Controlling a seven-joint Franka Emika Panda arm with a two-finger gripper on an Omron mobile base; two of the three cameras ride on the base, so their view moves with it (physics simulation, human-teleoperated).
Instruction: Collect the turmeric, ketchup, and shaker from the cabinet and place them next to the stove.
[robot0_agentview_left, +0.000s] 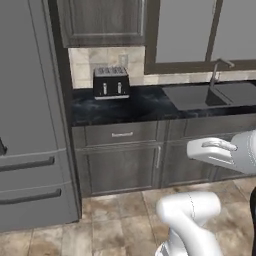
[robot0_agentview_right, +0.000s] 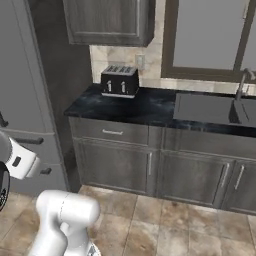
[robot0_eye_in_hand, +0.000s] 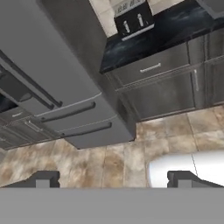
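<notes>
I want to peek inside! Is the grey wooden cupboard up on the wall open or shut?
Shut. The grey woodgrain wall cabinet above the black toaster has its door flat against the frame, hiding the inside.

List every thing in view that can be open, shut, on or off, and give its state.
Gripper: open, holding nothing.
Wall cabinet: door shut.
Drawer: shut.
Base cabinet doors: shut.
Fridge: doors and drawers shut.
Faucet: no water running.
Toaster: slots empty.
</notes>
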